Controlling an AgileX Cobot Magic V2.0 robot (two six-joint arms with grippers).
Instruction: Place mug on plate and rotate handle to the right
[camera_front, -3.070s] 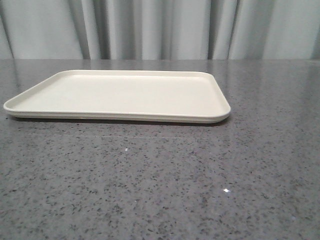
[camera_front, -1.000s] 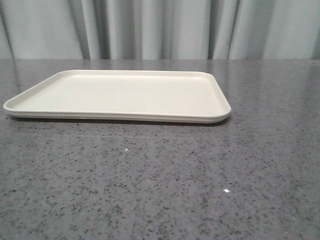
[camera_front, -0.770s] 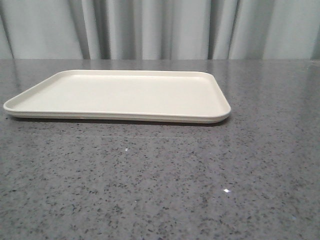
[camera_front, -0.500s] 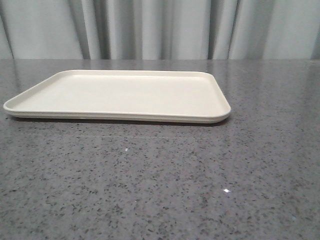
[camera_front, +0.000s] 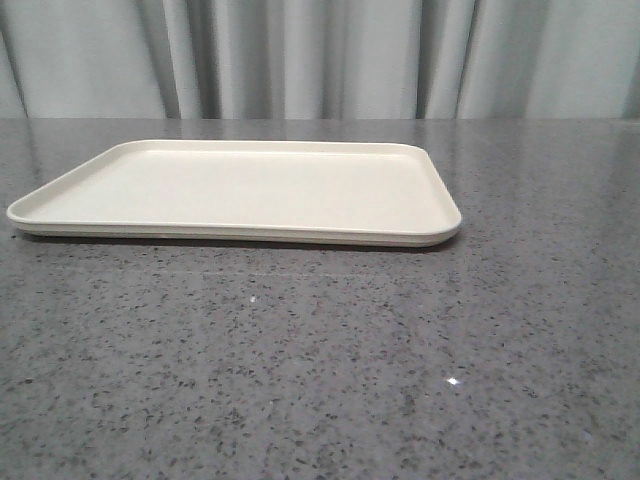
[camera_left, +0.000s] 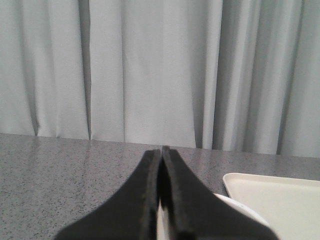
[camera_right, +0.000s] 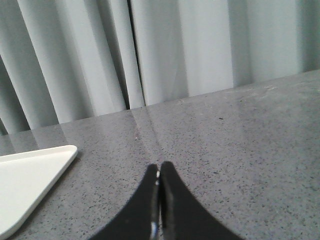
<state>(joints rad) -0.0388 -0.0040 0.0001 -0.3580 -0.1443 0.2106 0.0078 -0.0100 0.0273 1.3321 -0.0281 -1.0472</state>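
The cream-white plate (camera_front: 240, 188) lies flat on the grey speckled table, left of centre in the front view, with nothing on it. No gripper shows in the front view. In the left wrist view my left gripper (camera_left: 162, 149) is shut and empty. A white curved rim of the mug (camera_left: 240, 209) peeks out just behind its fingers, beside a corner of the plate (camera_left: 280, 200). The mug's face and handle are hidden. In the right wrist view my right gripper (camera_right: 159, 166) is shut and empty above bare table, with a plate corner (camera_right: 25, 175) off to the side.
The grey speckled table (camera_front: 320, 360) stretches in front of and to the right of the plate. Pale pleated curtains (camera_front: 320, 60) hang behind its far edge.
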